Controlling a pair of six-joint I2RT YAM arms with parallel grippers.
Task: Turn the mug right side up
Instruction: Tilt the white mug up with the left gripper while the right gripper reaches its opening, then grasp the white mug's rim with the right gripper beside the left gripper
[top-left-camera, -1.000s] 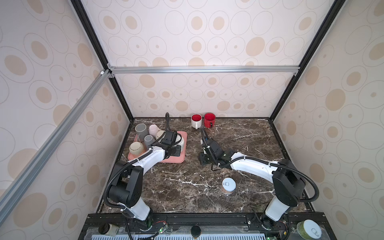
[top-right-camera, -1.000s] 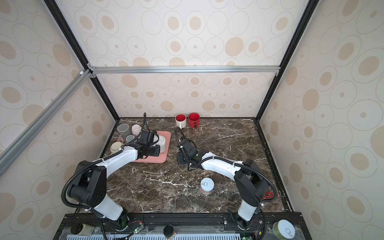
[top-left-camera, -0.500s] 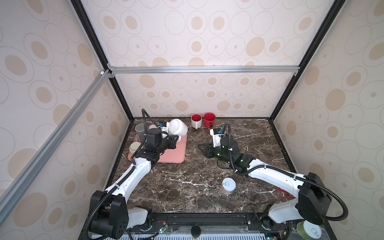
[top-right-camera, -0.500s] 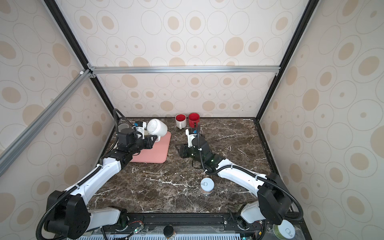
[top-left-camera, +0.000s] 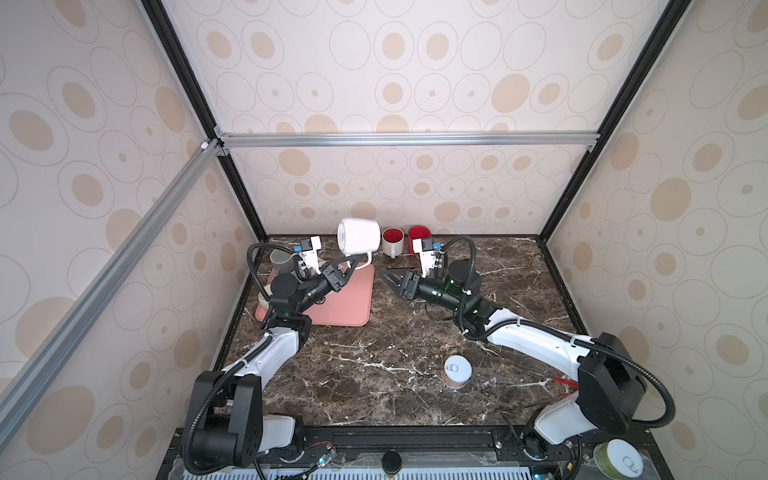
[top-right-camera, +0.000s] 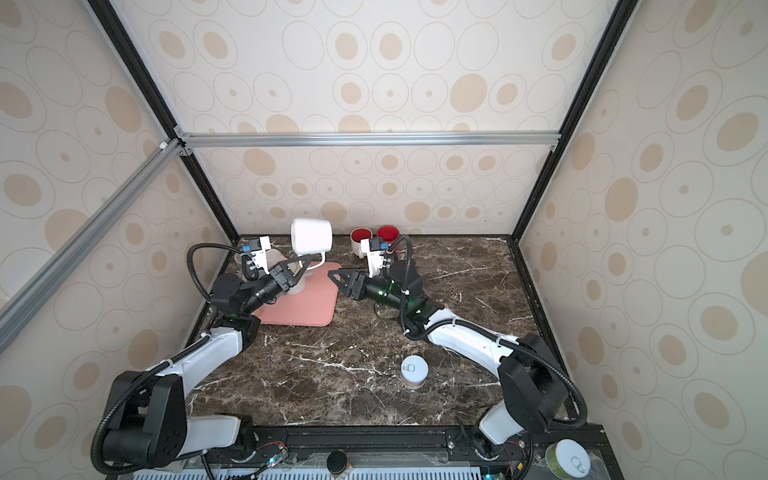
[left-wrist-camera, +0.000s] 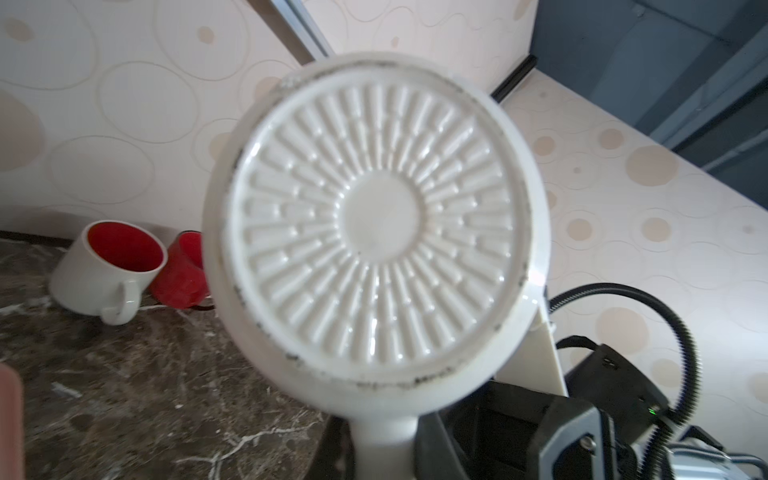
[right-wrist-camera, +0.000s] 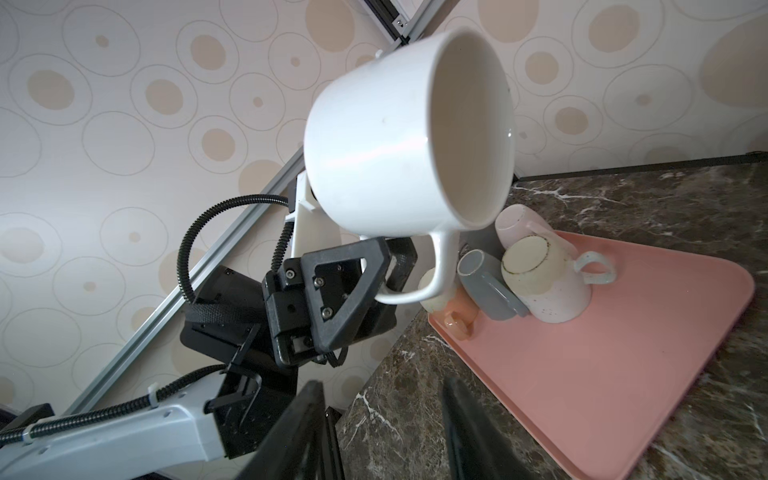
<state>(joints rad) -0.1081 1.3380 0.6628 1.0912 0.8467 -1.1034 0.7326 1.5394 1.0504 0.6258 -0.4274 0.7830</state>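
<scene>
White glazed ceramic, the mug (top-left-camera: 358, 236) (right-wrist-camera: 399, 137) hangs on its side in the air over the far edge of the smooth, round-cornered pink tray (top-left-camera: 345, 307), its wide round mouth turned toward the right gripper (top-left-camera: 387, 276). Its base (left-wrist-camera: 374, 224) is moulded with radial ribs around a plain disc. The left gripper (top-left-camera: 353, 262) pinches the mug's curved loop handle between black triangular jaws, while the right gripper hovers over the veined dark marble table (top-left-camera: 374, 357) just beside the tray, jaws spread and empty; a speckled cream mug (right-wrist-camera: 544, 282) sits on the tray.
</scene>
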